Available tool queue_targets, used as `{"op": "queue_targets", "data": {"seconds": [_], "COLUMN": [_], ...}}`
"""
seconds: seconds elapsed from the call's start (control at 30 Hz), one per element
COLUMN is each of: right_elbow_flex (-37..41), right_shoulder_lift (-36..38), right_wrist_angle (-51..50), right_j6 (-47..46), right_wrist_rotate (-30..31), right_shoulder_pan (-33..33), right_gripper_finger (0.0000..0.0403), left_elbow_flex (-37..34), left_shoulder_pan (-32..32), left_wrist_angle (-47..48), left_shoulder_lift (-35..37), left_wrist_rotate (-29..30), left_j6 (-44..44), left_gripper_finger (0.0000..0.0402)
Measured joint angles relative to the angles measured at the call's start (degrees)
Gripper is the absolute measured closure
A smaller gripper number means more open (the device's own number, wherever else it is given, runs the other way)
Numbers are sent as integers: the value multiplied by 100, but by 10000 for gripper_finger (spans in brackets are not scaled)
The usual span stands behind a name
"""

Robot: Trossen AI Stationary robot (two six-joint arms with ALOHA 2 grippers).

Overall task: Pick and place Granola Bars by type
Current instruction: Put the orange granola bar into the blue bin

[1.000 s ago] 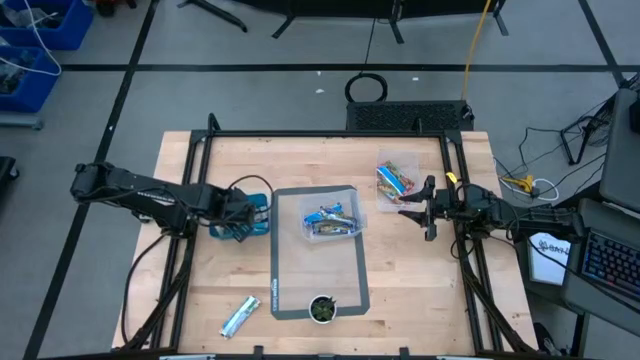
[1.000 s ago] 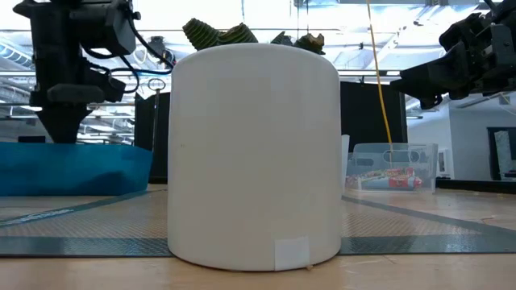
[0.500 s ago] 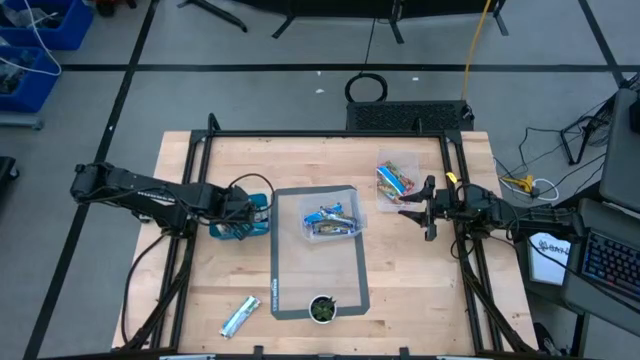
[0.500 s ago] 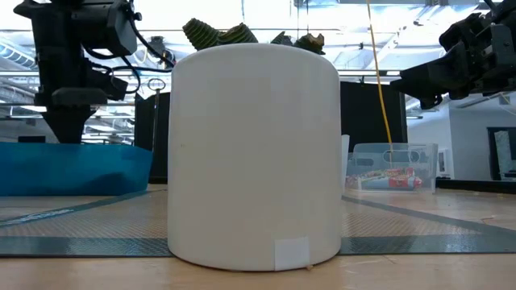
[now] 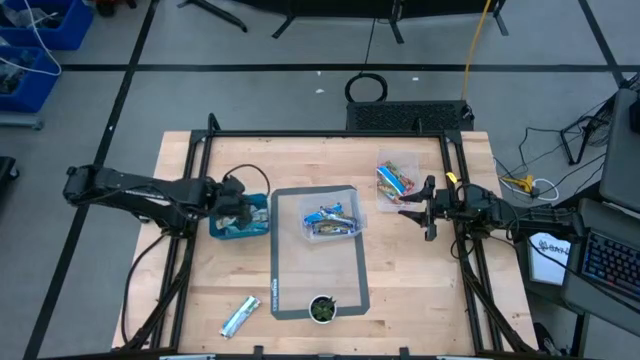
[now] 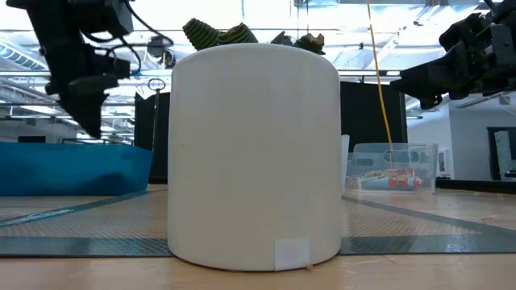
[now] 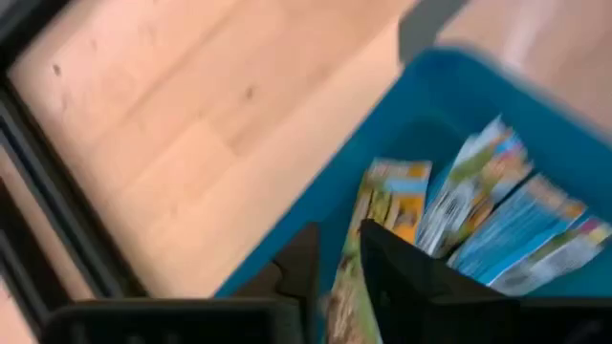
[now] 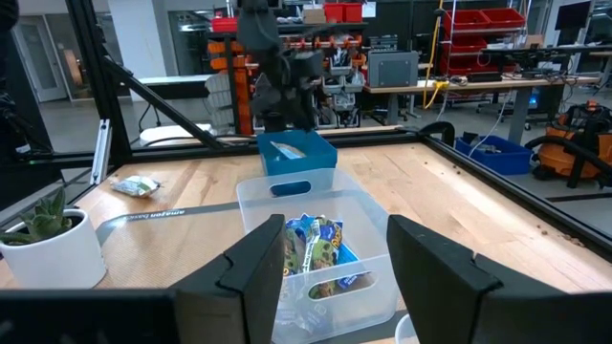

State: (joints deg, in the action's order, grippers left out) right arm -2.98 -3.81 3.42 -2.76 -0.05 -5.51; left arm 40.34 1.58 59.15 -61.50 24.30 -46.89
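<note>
The left gripper (image 5: 238, 208) has risen a little and tilted; its fingers are parting over the blue plastic bin (image 5: 256, 226), where wrapped granola bars (image 7: 497, 210) lie. More bars sit rightward in the clear tub (image 5: 334, 222), between both arms. The right gripper (image 5: 410, 207) waits, spread.

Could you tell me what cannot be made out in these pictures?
- Low view: the white pot hides the table's middle, including the centre clear bin.
- Left wrist view: blur makes the wrappers in the blue bin unreadable.
- High view: bars in the right clear bin are too small to count.
</note>
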Motion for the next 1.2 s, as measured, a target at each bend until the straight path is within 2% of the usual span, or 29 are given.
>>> {"op": "queue_targets", "data": {"seconds": [0.13, 0.3, 0.47, 0.57, 0.7, 0.83, 1.0, 1.2], "right_elbow_flex": [0, 0, 0, 0, 0, 0, 0, 0], "right_shoulder_lift": [0, -2, -2, 0, 0, 0, -2, -2], "right_wrist_angle": [2, 0, 0, 2, 3, 1, -4, 0], "right_j6": [2, 0, 1, 1, 0, 0, 0, 2], "right_wrist_rotate": [-2, -2, -1, -1, 0, -2, 0, -2], "right_shoulder_pan": [1, 0, 2, -1, 0, 0, 2, -1], "right_gripper_finger": [227, 227, 227, 227, 227, 227, 227, 227], "left_elbow_flex": [-11, -209, -497, -805, -1733, -2519, -2708, -2456], "left_shoulder_pan": [113, 407, 523, 481, 444, 448, 626, 1334], "left_wrist_angle": [-892, -2829, -4116, -4706, -6386, -7732, -7800, -7098], "left_shoulder_lift": [410, 789, 1080, 1270, 1412, 1389, 1379, 1379], "left_wrist_rotate": [120, -717, -1565, -1988, -2677, -3580, -4596, -4550], "left_j6": [508, 2420, 3702, 3943, 4152, 3826, 2572, 1205], "left_gripper_finger": [270, 225, 214, 213, 213, 213, 213, 213]}}
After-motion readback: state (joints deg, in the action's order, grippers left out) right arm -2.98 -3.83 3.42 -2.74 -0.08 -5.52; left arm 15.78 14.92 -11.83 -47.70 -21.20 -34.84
